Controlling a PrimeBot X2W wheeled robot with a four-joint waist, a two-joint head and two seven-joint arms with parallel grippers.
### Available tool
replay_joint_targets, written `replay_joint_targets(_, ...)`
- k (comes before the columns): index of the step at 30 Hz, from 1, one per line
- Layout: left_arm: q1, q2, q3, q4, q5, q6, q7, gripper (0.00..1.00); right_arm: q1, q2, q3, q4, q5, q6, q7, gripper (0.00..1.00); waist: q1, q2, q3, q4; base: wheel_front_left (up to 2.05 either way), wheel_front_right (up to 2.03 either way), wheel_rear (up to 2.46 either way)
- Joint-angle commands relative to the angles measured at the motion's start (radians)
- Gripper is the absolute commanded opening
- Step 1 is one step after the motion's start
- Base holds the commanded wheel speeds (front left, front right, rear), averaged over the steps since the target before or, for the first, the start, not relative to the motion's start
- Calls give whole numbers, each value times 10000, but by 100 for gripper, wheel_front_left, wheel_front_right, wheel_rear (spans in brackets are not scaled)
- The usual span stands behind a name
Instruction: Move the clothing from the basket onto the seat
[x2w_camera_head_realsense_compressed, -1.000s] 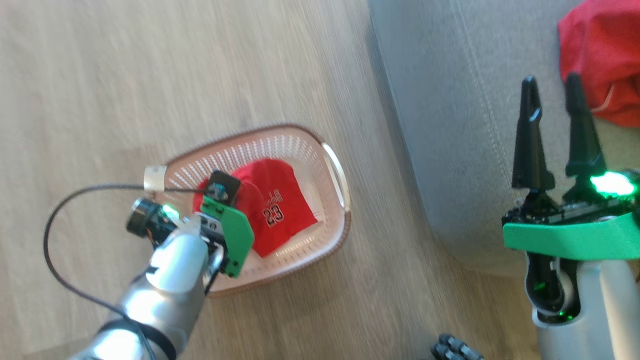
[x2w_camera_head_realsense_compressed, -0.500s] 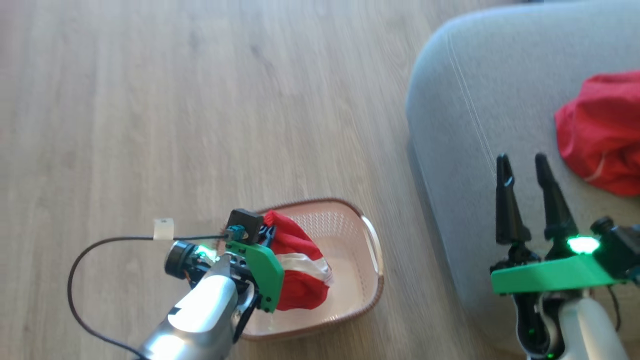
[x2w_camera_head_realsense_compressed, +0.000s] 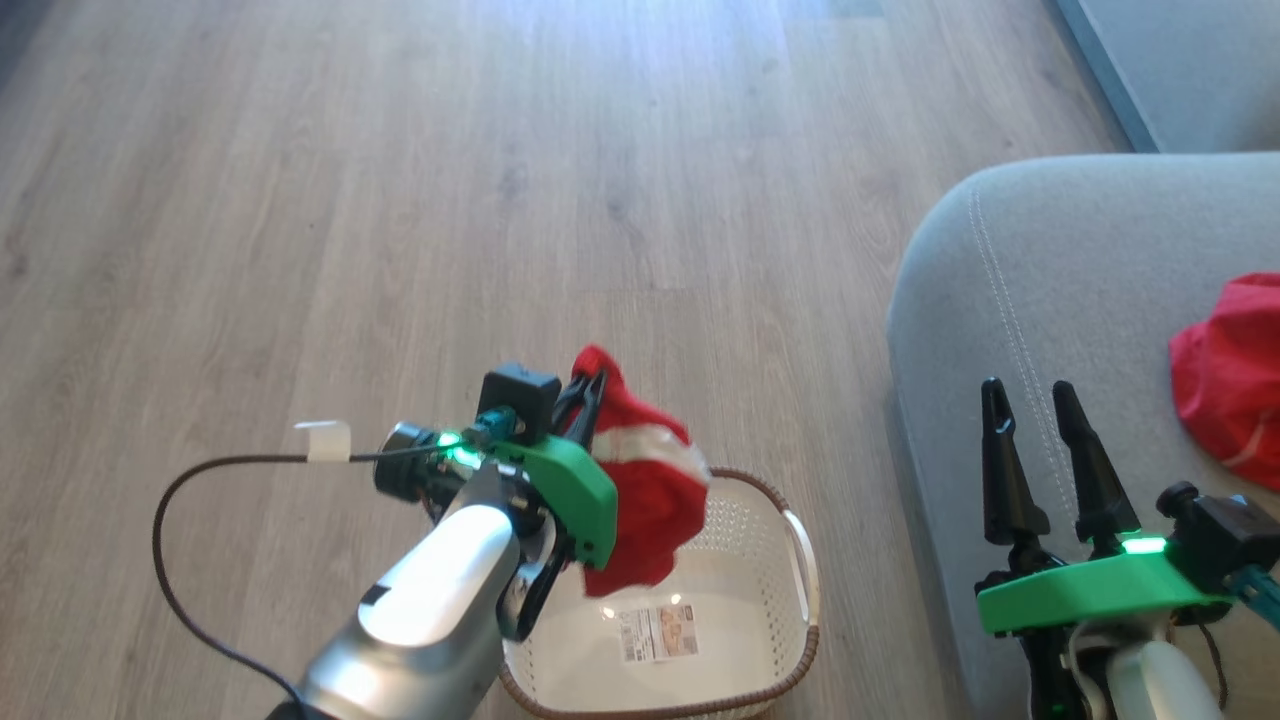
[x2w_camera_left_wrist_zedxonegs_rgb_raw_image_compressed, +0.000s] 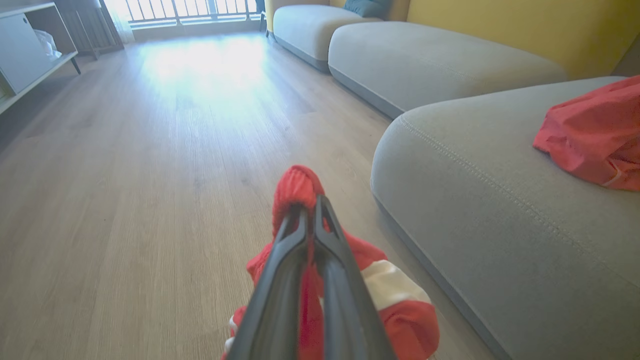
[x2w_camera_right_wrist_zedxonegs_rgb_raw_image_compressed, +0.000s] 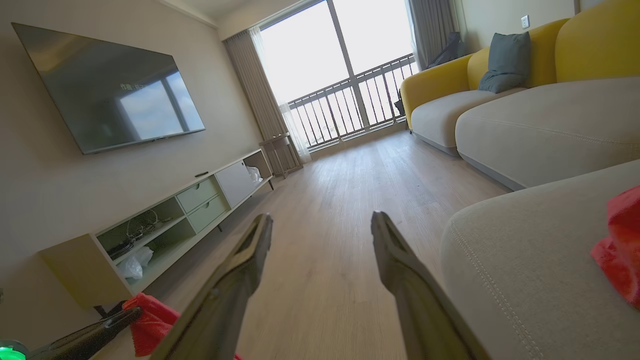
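Head view | left tool (x2w_camera_head_realsense_compressed: 590, 388) pinched shut on striped garment (x2w_camera_head_realsense_compressed: 650, 500), hanging over basket (x2w_camera_head_realsense_compressed: 806, 570) | right tool (x2w_camera_head_realsense_compressed: 1025, 395) spread, empty, by seat (x2w_camera_head_realsense_compressed: 1040, 290) edge | step: carry across; lift so hem clears seat edge, hold firm until cloth rests, release beside second garment (x2w_camera_head_realsense_compressed: 1230, 385)

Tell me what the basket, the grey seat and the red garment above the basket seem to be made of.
The basket: probably hard plastic, cream, slightly glossy, with rows of holes; brown woven-look rim.
The seat: matte grey upholstery fabric, with a pale stitched seam.
The red garment: soft thin cloth with a white band; it hangs limp in folds.
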Motion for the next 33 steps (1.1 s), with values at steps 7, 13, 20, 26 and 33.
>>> replay_joint_targets(7,-109,103,1624,-2401,1003,81,-140,0,-143,-85,406,-3,29,71,-65,100,1,0,-356,374,0,0,0)
replay_joint_targets(13,71,103,2259,-3731,1491,28,-140,0,-200,-85,514,71,24,71,-65,100,1,0,-395,400,0,0,0)
replay_joint_targets(20,73,103,2961,-5403,1770,-1,-140,0,-236,-85,653,135,22,71,-65,100,1,0,-394,290,0,0,0)
replay_joint_targets(26,132,103,3473,-7075,1846,349,-141,0,-241,-85,730,170,-41,71,-65,100,1,0,-364,232,0,0,0)
replay_joint_targets(33,91,103,3454,-7648,1896,390,-141,0,-273,-85,776,231,-66,71,-65,100,1,0,-355,216,0,0,0)
